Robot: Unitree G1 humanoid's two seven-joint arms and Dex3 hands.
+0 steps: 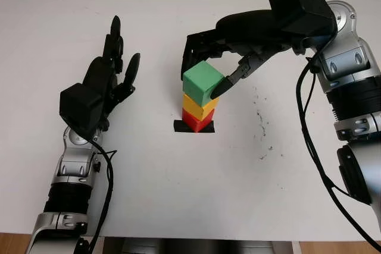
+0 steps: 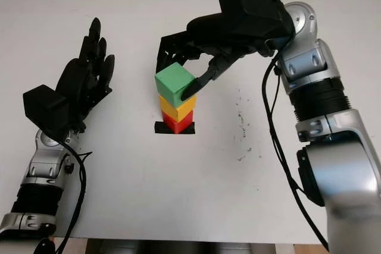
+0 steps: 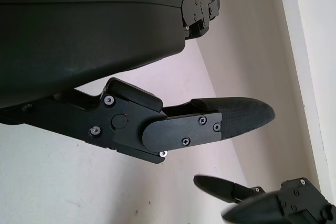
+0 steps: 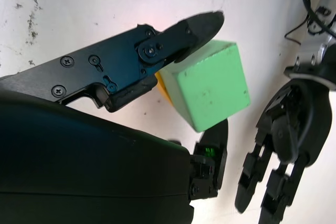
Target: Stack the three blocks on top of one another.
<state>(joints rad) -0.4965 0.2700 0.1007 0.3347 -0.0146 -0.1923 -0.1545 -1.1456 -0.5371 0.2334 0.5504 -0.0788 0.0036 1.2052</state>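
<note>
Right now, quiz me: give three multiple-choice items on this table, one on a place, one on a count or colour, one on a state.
1. Where is the green block?
A. on the yellow block
B. flat on the table
C. in the left hand

2. How many blocks are in the stack?
A. one
B. two
C. three

3. What is the right hand doing?
A. holding nothing, far from the stack
B. fingers around the green block
C. pressing the table

Answers:
1 A, green sits above the yellow block and the red block.
2 C, red, yellow and green.
3 B, its fingers flank the green block, while the left hand is open, off to the side.
</note>
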